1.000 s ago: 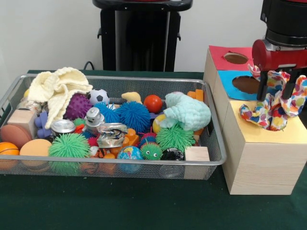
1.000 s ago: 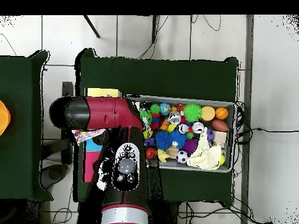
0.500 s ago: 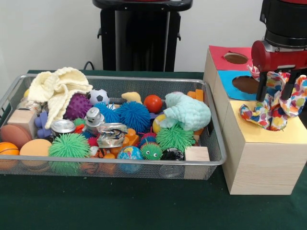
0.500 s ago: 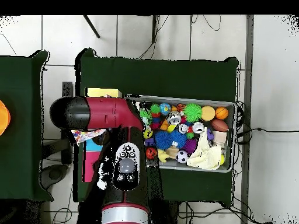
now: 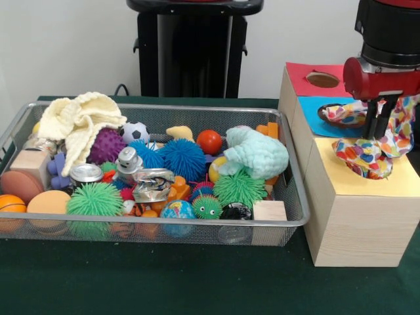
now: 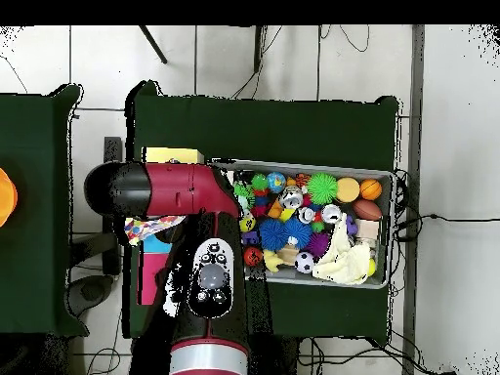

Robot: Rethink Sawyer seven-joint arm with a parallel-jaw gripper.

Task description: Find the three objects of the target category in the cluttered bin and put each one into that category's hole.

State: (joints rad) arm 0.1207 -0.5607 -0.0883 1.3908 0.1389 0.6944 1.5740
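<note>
My gripper [image 5: 375, 133] hangs over the pale yellow top [image 5: 341, 176] of the near wooden box, shut on a white polka-dot cloth [image 5: 364, 156]. The cloth's lower end rests on the yellow top and hides the hole. One corner spreads left over the blue box's hole. In the overhead view the cloth [image 6: 146, 229] shows beside the arm, and the gripper is hidden under the arm. The wire mesh bin [image 5: 164, 223] holds a cream knitted cloth [image 5: 79, 121] at its far left and a mint fluffy cloth [image 5: 259, 152] at the right. No other polka-dot cloth shows.
The bin also holds spiky rubber balls, crushed cans, wooden blocks and orange balls. A blue-topped box [image 5: 307, 105] and a red-topped box [image 5: 298, 75] stand behind the yellow one. The robot's pedestal [image 5: 193, 52] stands behind the bin. Green cloth covers the table.
The two gripper fingers stood apart in the front view and now show closed together side by side. The cloth has shifted: one corner swung left over the blue box and the bundle sank lower.
</note>
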